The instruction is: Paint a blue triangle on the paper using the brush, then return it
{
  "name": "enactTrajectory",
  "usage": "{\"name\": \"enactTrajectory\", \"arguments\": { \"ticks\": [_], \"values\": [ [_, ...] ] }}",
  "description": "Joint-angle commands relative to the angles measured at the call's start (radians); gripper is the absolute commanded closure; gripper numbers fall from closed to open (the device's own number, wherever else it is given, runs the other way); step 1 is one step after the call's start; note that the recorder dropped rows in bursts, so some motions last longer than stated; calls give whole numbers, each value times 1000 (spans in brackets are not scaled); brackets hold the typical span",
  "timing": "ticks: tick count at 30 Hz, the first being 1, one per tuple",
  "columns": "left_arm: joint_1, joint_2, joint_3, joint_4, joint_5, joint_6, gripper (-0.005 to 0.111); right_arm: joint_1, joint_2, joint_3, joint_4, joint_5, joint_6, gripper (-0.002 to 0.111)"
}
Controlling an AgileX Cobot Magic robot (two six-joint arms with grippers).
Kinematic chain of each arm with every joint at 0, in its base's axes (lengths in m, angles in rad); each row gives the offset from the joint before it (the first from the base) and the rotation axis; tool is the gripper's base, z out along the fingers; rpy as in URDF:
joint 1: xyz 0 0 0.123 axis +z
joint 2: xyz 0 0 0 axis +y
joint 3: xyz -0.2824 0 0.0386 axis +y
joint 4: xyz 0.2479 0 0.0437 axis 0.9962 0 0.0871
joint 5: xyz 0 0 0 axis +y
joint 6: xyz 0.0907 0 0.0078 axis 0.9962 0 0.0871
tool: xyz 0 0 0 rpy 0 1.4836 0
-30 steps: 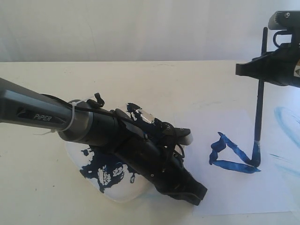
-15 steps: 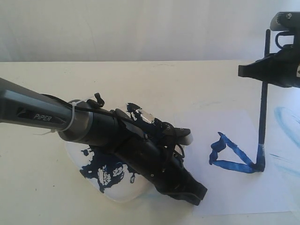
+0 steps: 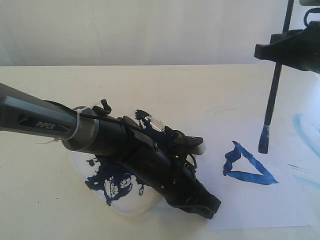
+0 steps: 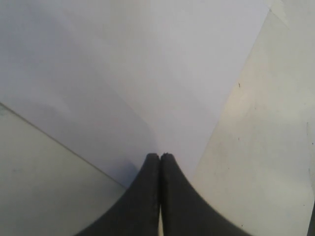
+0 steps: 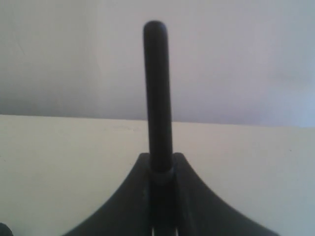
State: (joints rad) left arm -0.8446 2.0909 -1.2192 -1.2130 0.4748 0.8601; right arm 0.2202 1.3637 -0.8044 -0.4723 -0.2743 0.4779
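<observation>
The right gripper (image 5: 160, 164) clamps the brush (image 5: 157, 88) about mid-handle, holding it upright with its blue tip hanging below the jaws, clear of the paper (image 3: 240, 205). The brush looks light, stiff and thin (apt to pivot in a loose pinch), so this mid-shaft hold suits it, though the wet tip may drip. Just beyond the tip lies the blue triangle (image 3: 247, 165). Farther across, the left gripper (image 4: 160, 156), closed on nothing, sits at the paper's corner. Its arm covers the paint-smeared plate (image 3: 125, 207), likely obstructing the return.
</observation>
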Motion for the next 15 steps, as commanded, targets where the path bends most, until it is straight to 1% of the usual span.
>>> {"name": "enactTrajectory", "arguments": {
  "ticks": [1,11,15],
  "values": [
    [-5,28,14,6,19,-14,107,-2,42,-2,5,-142,2,108],
    [-5,28,14,6,19,-14,107,0,164,-2,-23,-304,-2,108],
    [-5,28,14,6,19,-14,107,0,184,-2,-25,-328,-23,108]
  ]
}}
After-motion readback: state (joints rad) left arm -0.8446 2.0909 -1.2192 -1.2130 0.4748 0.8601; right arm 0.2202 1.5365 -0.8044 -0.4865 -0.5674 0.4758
